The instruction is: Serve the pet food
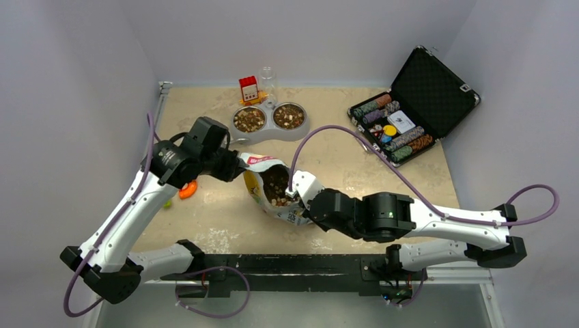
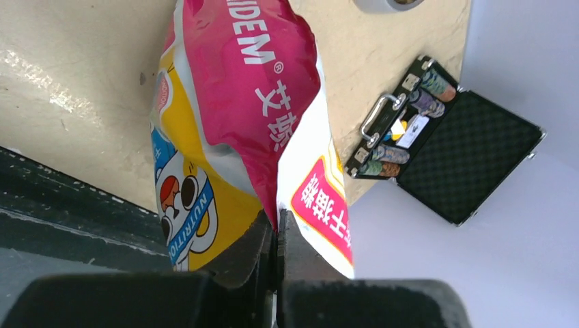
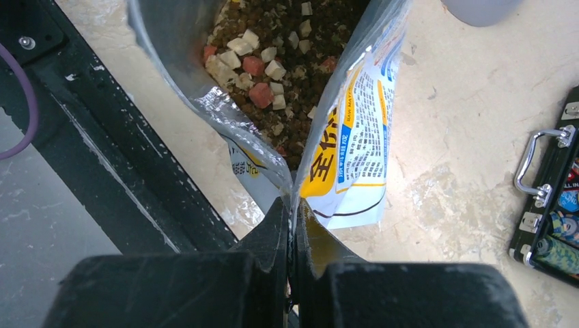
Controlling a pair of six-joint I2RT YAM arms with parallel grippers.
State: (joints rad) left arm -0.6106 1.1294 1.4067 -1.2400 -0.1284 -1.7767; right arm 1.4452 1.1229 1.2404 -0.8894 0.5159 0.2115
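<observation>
Two claws grip the one bag [image 1: 290,215], which sits in the middle of your bench [image 1: 355,171] with its mouth open to the overhead camera. Your left claw [image 2: 276,222] is clenched on the bag's pink-and-yellow printed film, its fingers pressed together with only that film between them. From above you can see it at the far-left corner of the mouth. Your right claw [image 3: 292,205] is clenched as well. It pinches the rim at the near-right side, where the silver lining and the printed outer face come together. The pet food [image 3: 287,61] lies inside the bag as a loose heap of dark brown pellets mixed with pale cubes and a few reddish ones. Your right wrist camera looks straight down onto it between the two spread walls of film. More of the same mix fills both wells of the grey double bowl [image 1: 270,133] near the far edge of the bench, apart from the bag. A small red carton [image 1: 249,89] and a clear container [image 1: 267,78] stand just behind that bowl. An open black case [image 1: 430,89] holding rows of coloured chips [image 1: 403,140] lies at the far right, well apart from the bag. A small orange object [image 1: 188,190] rests on the bench just beside your left arm's wrist.
</observation>
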